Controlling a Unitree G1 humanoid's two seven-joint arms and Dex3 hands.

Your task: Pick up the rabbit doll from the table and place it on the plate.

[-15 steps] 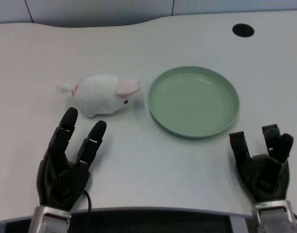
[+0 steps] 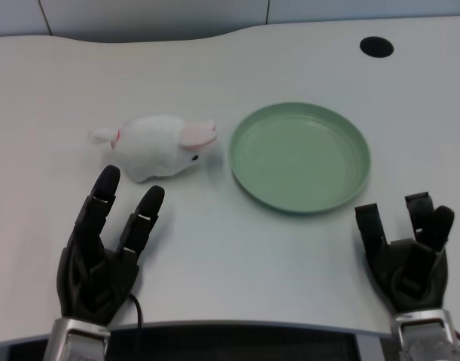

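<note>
A white rabbit doll with pink ears lies on its side on the white table, its head toward the plate. Just to its right sits a green plate, holding nothing. My left hand rests near the table's front edge, below the doll, fingers spread apart and pointing up toward it, holding nothing. A small gap separates its fingertips from the doll.
My right hand waits at the front right, below the plate. A round black hole marks the table's far right. The table's front edge runs just below both hands.
</note>
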